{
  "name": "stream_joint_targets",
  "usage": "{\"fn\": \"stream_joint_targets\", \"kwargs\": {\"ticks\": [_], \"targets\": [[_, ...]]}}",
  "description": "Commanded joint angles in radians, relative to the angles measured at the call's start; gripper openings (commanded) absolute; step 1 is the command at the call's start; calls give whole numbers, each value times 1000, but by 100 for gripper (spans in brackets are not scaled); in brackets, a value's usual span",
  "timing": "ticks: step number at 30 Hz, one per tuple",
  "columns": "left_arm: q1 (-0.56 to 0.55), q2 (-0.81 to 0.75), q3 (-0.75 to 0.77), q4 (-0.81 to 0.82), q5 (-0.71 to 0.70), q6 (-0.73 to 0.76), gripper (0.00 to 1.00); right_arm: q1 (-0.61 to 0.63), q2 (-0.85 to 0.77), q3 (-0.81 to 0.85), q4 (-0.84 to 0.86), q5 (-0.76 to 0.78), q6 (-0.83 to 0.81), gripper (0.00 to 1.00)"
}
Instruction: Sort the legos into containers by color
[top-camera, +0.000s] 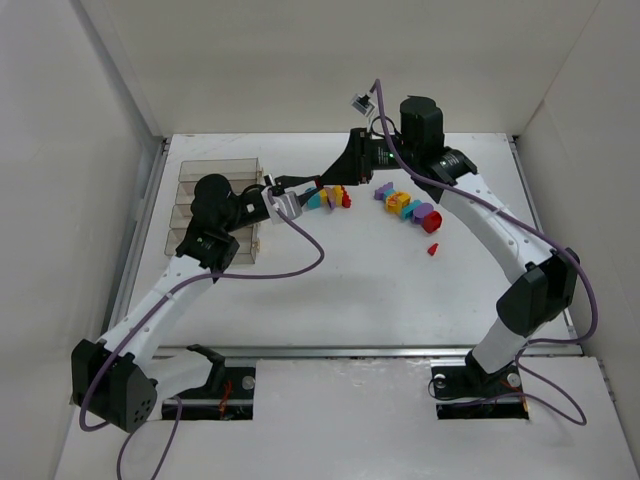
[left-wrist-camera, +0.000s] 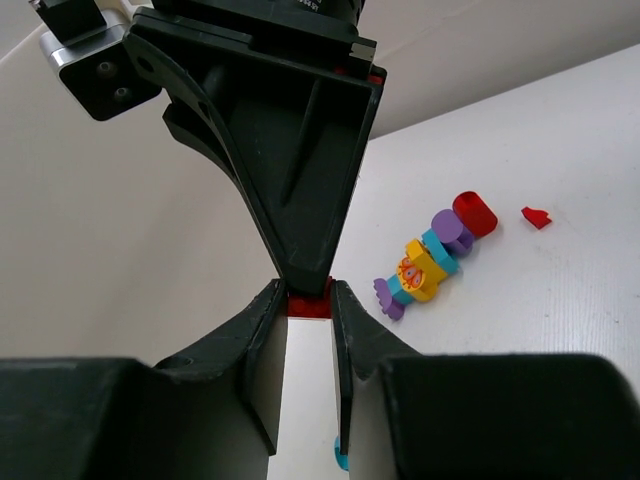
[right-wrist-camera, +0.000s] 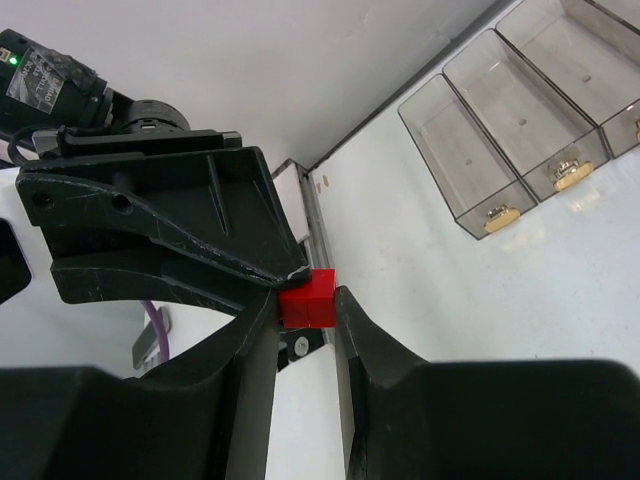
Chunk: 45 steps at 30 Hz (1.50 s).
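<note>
apparently both jaws pinch red lego (right-wrist-camera: 305, 298)

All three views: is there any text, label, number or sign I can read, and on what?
No readable text in any view.
black housing with the green light: faint print, too blurred to read.
yellow brick: orange printed picture, no letters.
red brick between the jaws: blank.

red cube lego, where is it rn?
The red cube is pinched between the left end effector and right end effector, which meet mid-table in the top view; containers to its left, loose legos to its right.
</note>
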Motion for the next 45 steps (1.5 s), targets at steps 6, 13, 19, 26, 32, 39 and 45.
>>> {"fn": "stream_joint_targets", "kwargs": {"ticks": [6,13,19,26,32,39,45], "targets": [[-7,-28,19,57,0,-16,0,19,-6,25,40,-40,-19,81],[-7,-37,9,-27,-39,-8,0,-3,-15,16,40,-40,-29,100],[-7,-55,9,-134,-167,-45,0,-72,-59,-15,-14,56,-39,100],[222,-64,-35,-436,-286,-139,0,-138,-68,19,-366,513,-144,100],[402,-64,-87,-680,-306,17,0,-147,-68,-3,-448,644,-174,100],[467,-20,-204,-664,-410,45,0,-147,-68,-35,-457,655,-194,100],[487,72,-213,-592,-441,88,0,-147,-68,-53,-457,646,-194,100]]}}
